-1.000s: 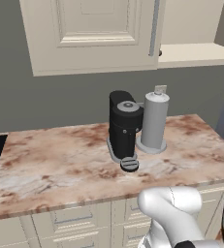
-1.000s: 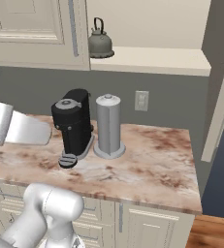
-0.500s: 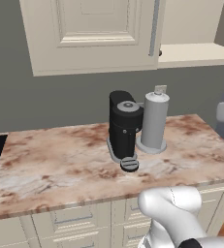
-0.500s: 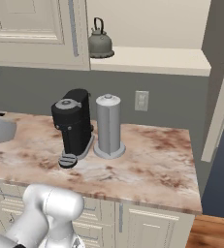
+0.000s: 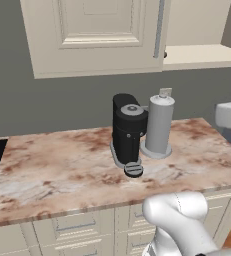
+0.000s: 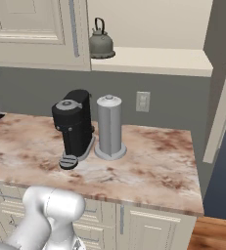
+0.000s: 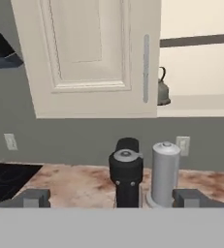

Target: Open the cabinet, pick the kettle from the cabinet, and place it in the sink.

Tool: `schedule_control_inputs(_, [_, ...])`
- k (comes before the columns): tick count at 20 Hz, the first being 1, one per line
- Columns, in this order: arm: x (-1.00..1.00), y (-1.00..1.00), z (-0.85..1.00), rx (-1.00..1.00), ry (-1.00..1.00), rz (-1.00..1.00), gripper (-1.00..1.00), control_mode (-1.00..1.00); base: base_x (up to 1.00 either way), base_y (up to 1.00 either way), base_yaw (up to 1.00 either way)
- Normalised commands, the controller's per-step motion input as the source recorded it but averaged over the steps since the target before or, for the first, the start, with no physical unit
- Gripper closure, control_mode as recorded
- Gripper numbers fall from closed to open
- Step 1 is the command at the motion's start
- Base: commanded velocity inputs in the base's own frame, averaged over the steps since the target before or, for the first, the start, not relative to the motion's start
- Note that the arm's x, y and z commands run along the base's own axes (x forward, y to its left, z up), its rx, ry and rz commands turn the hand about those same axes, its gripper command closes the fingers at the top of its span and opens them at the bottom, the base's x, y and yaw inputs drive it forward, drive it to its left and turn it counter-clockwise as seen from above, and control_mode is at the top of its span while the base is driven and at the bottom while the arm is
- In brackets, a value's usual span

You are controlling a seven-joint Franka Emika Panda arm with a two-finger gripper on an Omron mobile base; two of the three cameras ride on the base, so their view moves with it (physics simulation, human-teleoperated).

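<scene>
The cabinet hangs over the counter. Its left door is shut, with a long silver handle at its right edge. To the right of that door the shelf lies exposed. The grey-green kettle stands upright at the shelf's left end. In the hand view the kettle peeks out from behind the shut door's edge. My gripper is open with nothing between its fingertips. It faces the cabinet from a distance, well short of the kettle. The sink is out of view.
A black coffee machine and a grey cylinder stand side by side on the marble counter, below the kettle. A black cooktop lies at the left. A cream door panel juts out at the right.
The white part of my arm has slid almost out of the right base view's left edge and now reaches a little further in at the left base view's right edge. Kettle and counter items have not moved.
</scene>
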Motion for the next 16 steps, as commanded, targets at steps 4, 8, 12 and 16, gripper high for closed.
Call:
schedule_control_inputs(4, [0.42, 0.06, -0.13, -0.04, -0.39, 0.09, -1.0, -1.0, 0.0, 0.0, 0.0])
schedule_control_inputs(8, [0.16, 0.1, 0.01, -0.01, -0.36, 0.0, -1.0, -1.0, 0.0, 0.0, 0.0])
schedule_control_inputs(12, [0.05, 0.19, 0.22, 0.03, -0.16, -0.05, -1.0, -1.0, 0.0, 0.0, 0.0])
schedule_control_inputs(16, [0.05, 0.07, 0.34, 0.01, -0.09, -0.06, -1.0, -1.0, 0.0, 0.0, 0.0])
